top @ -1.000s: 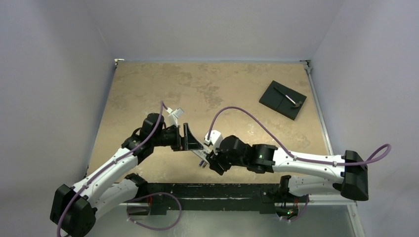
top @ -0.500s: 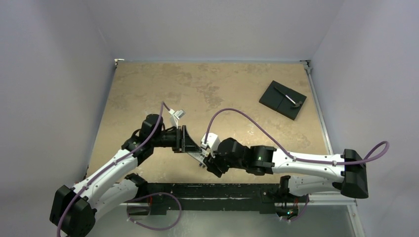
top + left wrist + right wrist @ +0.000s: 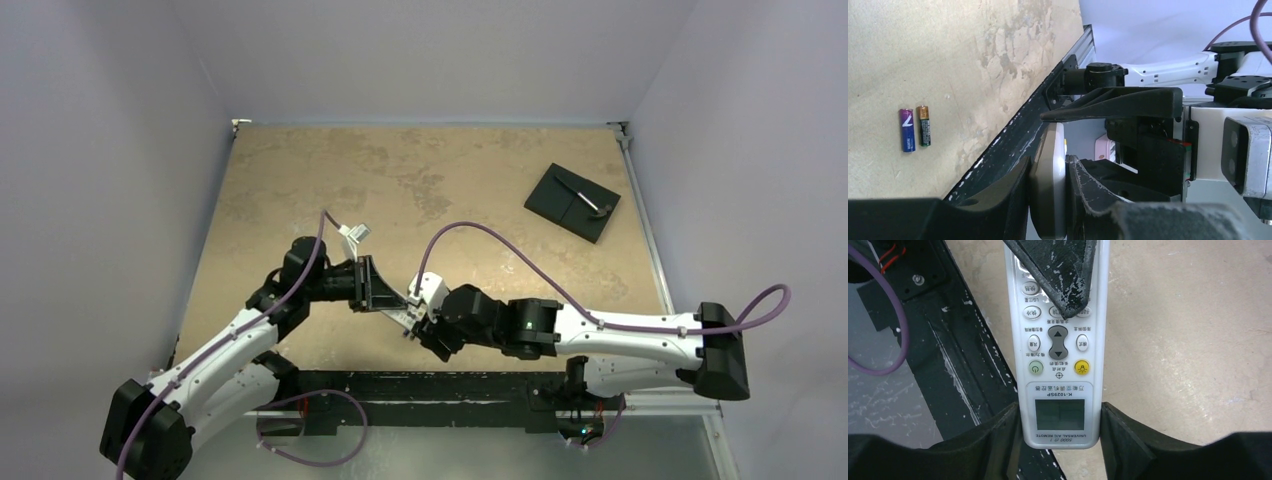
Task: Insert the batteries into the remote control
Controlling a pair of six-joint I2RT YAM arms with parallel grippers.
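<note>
Two Grips on the Remote Control [image 3: 1058,365]

Both wrist views give detail that the top view cannot resolve. Right wrist view: the remote control lies button face toward the camera. The right gripper [image 3: 1060,427] clamps its long edges at the display end, fingers moderately spread. One left finger [image 3: 1060,275] presses the button face at the other end. Left wrist view: the left gripper [image 3: 1048,172] pinches front and back faces, fingers narrow. Only this view fully shows the batteries [image 3: 915,129], side by side on the table [image 3: 973,50], well apart from the remote control.
</note>
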